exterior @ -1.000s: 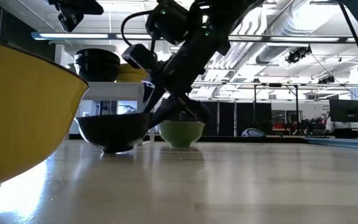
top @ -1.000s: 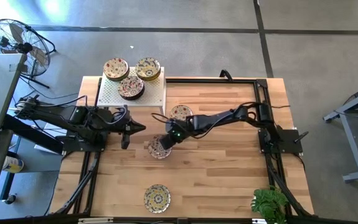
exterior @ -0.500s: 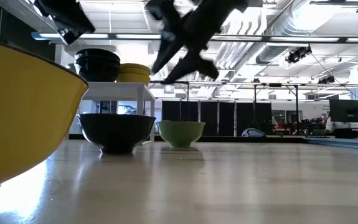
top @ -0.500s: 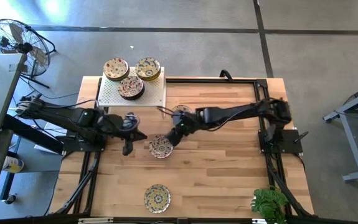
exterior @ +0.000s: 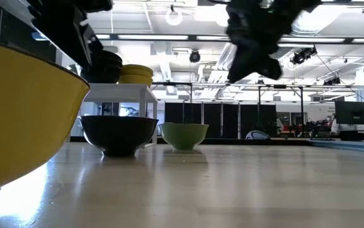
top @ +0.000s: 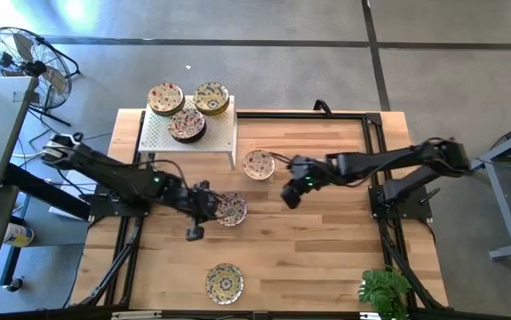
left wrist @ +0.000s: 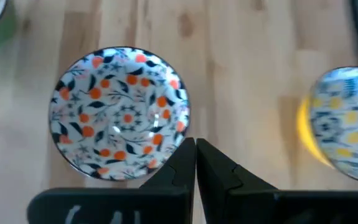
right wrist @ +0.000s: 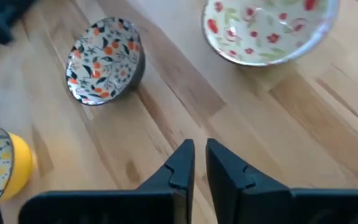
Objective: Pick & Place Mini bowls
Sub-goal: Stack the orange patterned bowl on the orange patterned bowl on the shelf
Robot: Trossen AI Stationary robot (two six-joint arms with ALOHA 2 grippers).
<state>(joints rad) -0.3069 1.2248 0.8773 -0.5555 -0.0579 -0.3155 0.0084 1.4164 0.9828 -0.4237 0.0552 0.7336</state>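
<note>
Mini bowls of patterned cream ceramic (top: 231, 210) sit on the wooden worktop (top: 326, 249); left pincer (left wrist: 195, 163) closed empty beside one, right pincer (right wrist: 199, 163) nearly together, empty.

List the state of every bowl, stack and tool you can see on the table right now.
Black-outside orange-flower bowl: upright on the table, free, left tool beside it.
Green-outside red-flower bowl: upright on the table, untouched.
Yellow-outside bowl: upright near the table's front edge, alone.
Three bowl stacks: sitting on the white stand.
Left tool: shut, empty.
Right tool: nearly shut, empty, above bare wood.
</note>
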